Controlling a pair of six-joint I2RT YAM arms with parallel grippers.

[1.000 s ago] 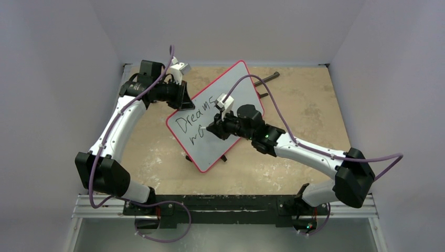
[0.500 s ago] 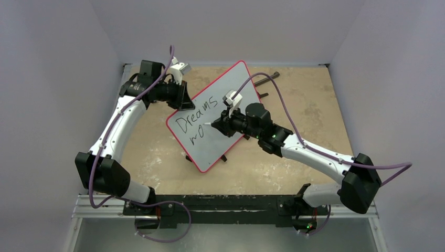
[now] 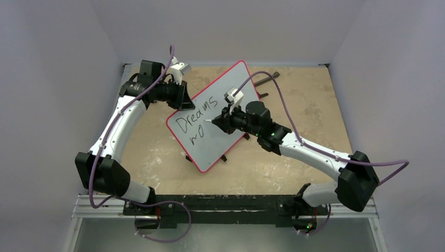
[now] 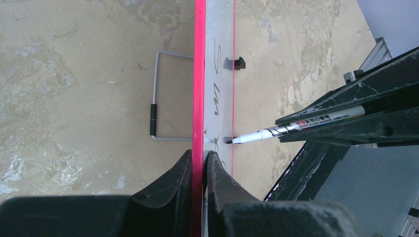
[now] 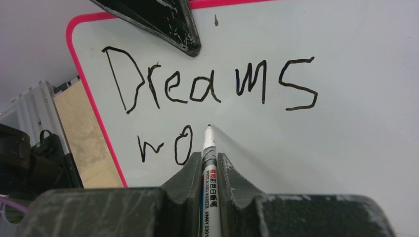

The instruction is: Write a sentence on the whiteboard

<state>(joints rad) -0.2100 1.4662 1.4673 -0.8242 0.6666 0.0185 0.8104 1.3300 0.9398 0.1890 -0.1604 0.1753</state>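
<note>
Tan mottled stone makes up the table (image 3: 309,110), and near its middle the whiteboard (image 3: 209,148) stands propped at a slant. It is red-rimmed, with one corner towards the far wall. A grey wire stand (image 4: 155,98) shows behind it, and small black clips (image 4: 235,63) sit along one edge.

The left gripper (image 4: 199,154) reaches in from the far left. Its jaws are narrowed hard onto the board's red rim, one finger on each face. The right gripper (image 5: 208,157) faces the white surface from the right side, pinched tight around a marker (image 5: 208,148).

The sentence (image 5: 207,89) is in black, slanted letters: "Dreams" on the top line and "wo" beneath it. The marker's tip points just right of the "o", under the "a" of the upper word. It is very close to the surface, though I cannot tell whether it touches.
</note>
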